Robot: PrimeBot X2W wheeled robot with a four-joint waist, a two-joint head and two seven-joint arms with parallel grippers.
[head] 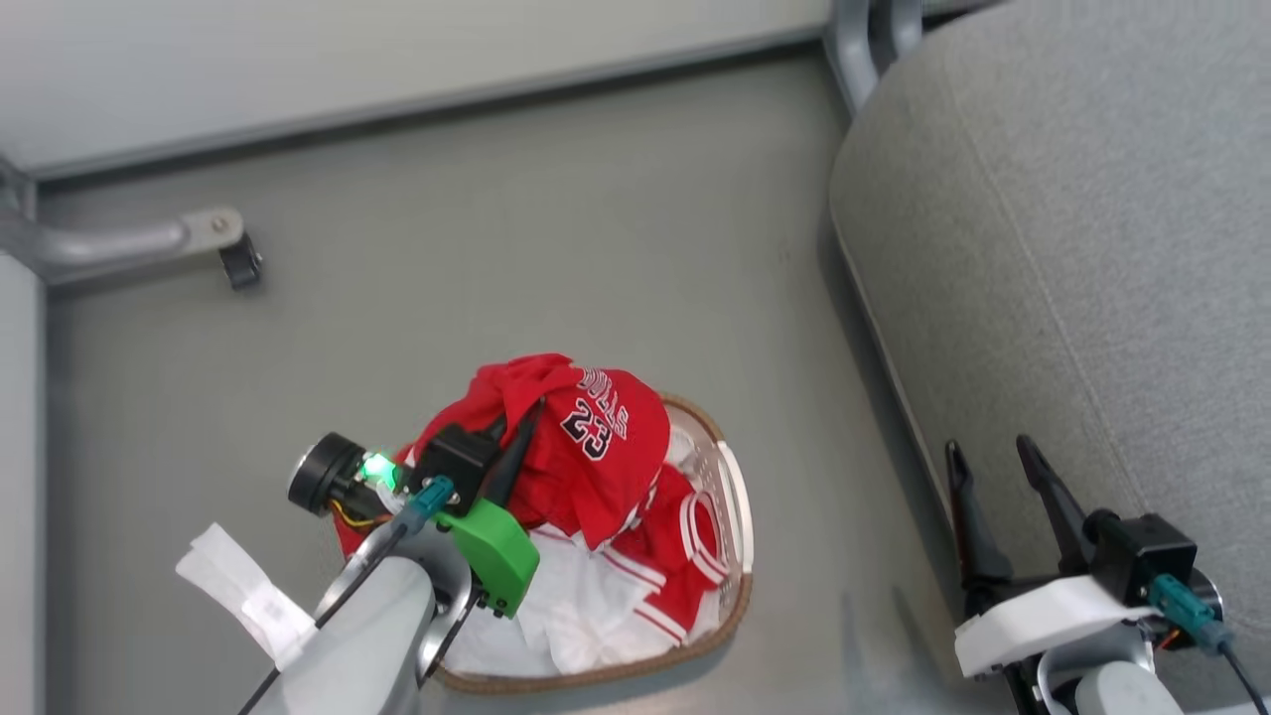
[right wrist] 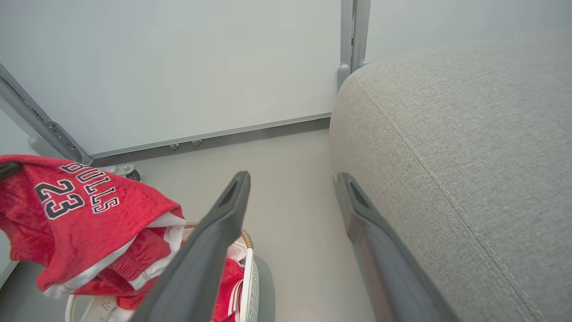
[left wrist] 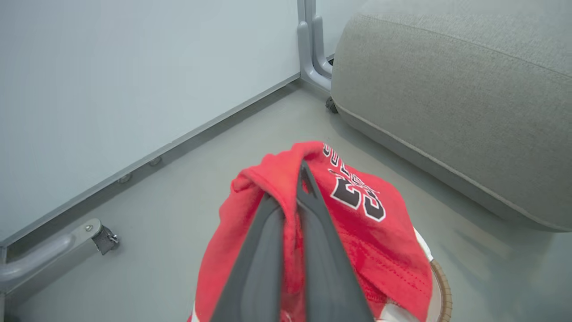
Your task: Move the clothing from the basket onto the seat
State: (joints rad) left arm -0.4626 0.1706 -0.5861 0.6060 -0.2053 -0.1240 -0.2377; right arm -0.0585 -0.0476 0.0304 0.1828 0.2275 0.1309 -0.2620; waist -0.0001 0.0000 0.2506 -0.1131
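Observation:
My left gripper (head: 531, 417) is shut on the red garment with the dark "23" print (head: 596, 447), which hangs bunched a little above the basket (head: 737, 516). In the left wrist view the fingers (left wrist: 313, 214) pinch a fold of that red cloth (left wrist: 357, 214). More red clothing with white stripes (head: 685, 536) lies in the basket with white clothing (head: 576, 606). The grey seat (head: 1092, 248) stands to the right. My right gripper (head: 989, 447) is open and holds nothing, beside the seat's edge (right wrist: 469, 156). In the right wrist view the right gripper (right wrist: 292, 179) points at the floor between the basket (right wrist: 250, 277) and the seat.
A grey metal leg with a black caster (head: 223, 243) juts from the left. A pale wall panel with a dark base strip (head: 447, 99) runs along the back. A metal frame post (head: 864, 40) stands at the seat's far corner. Grey floor (head: 596, 248) lies beyond the basket.

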